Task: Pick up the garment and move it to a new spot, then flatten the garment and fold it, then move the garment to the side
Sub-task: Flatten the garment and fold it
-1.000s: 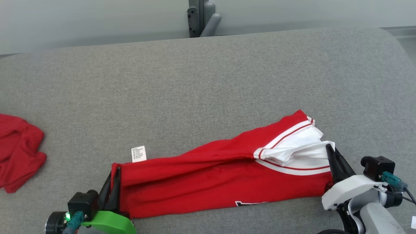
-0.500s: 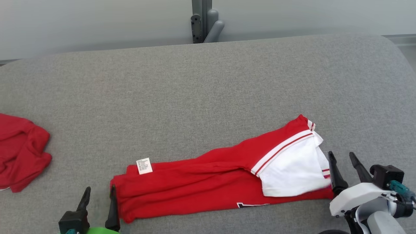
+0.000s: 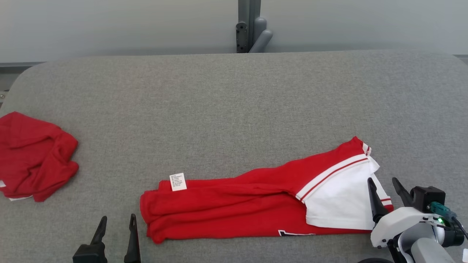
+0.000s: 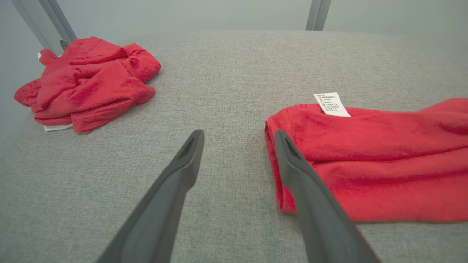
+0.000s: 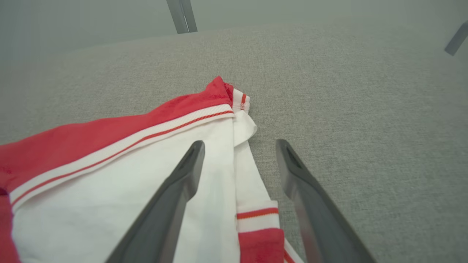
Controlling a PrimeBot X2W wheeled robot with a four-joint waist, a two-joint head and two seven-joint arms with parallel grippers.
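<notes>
Left gripper (image 3: 118, 216) and right gripper (image 3: 382, 179) stand spread and empty at the ends of the garment (image 3: 237, 204), which lies along the table's (image 3: 219, 109) near edge. It seems folded, though layers are unclear. Pinch both ends evenly, lift level, and steer clear of the far pile (image 3: 33, 157).

The garment (image 3: 234, 208) is a red top folded lengthwise into a long, slightly rumpled band, lying flat across the near part of the grey counter (image 3: 219, 109). Its right end angles away and bears a white panel (image 3: 340, 201) edged with red-and-white striped trim. A small white care label (image 3: 178, 182) lies turned out at its left end.
</notes>
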